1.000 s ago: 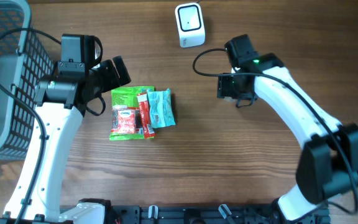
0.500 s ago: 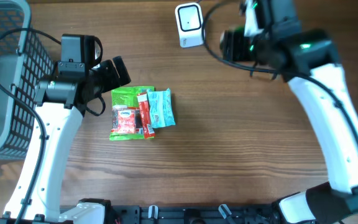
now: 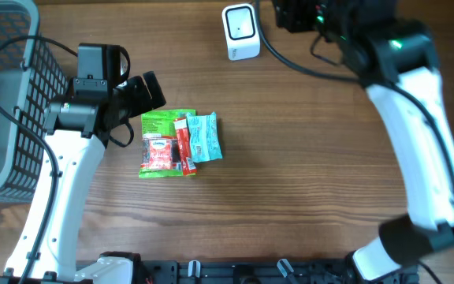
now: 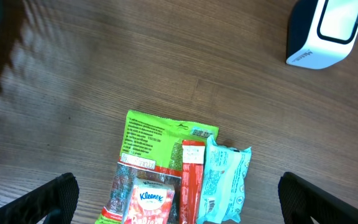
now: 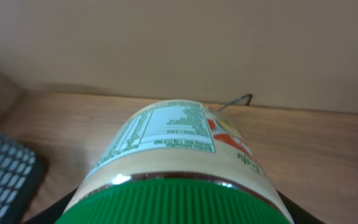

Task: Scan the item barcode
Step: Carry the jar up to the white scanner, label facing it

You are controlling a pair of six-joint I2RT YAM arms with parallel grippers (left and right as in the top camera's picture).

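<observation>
Overhead view of a wooden table [image 3: 290, 197]. Toward the front left, four snack-size packs lie touching in a cluster: a green packet [image 3: 158, 122], a red Kleenex pack [image 3: 158, 154] overlapping it, a narrow red stick pack [image 3: 183, 142] and a pale blue packet [image 3: 204, 136]. The left gripper [image 3: 139, 102] hangs just left of them, fingers spread wide and holding nothing. A grey mesh basket [image 3: 30, 118] fills the left edge. At the far edge stands a white barcode scanner [image 3: 240, 31]. Just right of it, the right gripper [image 3: 290, 14] pinches a jar [image 5: 173, 140] held sideways high above the table, green lid [image 5: 179, 199] toward the wrist camera and nutrition label upward.
</observation>
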